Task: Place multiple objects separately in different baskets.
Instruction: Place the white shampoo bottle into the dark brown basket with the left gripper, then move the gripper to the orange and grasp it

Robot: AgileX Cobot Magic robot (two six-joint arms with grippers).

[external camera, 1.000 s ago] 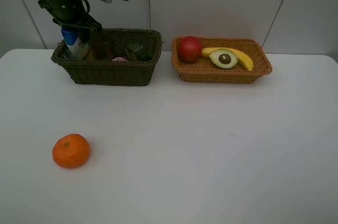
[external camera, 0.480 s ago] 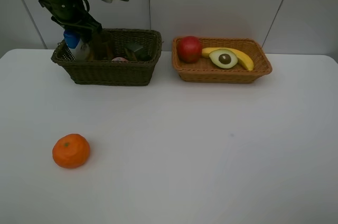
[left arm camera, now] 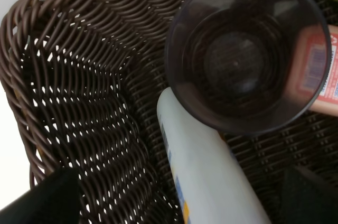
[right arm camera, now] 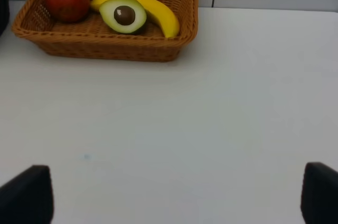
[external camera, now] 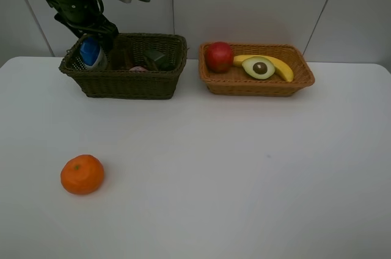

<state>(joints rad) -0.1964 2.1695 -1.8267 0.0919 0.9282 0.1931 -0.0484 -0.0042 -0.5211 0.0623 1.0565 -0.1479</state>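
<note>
While the orange (external camera: 82, 174) is sitting alone near the front-left corner of the table (external camera: 244, 167), well apart from both baskets, it is looking like the 1 object not yet sorted. Judging by its dimpled, slightly flattened shape, it is probably light, firm and round, so it is likely to roll if nudged; a grip across its widest part from above, with the jaws straddling it, is looking safest.

The white blue-capped bottle (external camera: 90, 52) is lying tilted in the left end of the dark basket (external camera: 125, 82), at the back-left of the table. In the left wrist view its smooth body (left arm camera: 208, 176) is touching the rim of the translucent cup (left arm camera: 247, 49), which is standing upright beside the pink bottle (left arm camera: 317, 71). The left gripper (left arm camera: 174, 203) is hanging just above the bottle with its jaws spread wide, gripping nothing.

The orange-tan basket (external camera: 256, 85) at the back edge, right of centre, is holding 3 fruits: red apple (external camera: 219, 56), avocado half (external camera: 259, 67) and banana (external camera: 281, 68).

The right gripper (right arm camera: 169, 192) is hovering over bare table in front of that basket, jaws wide and empty.
</note>
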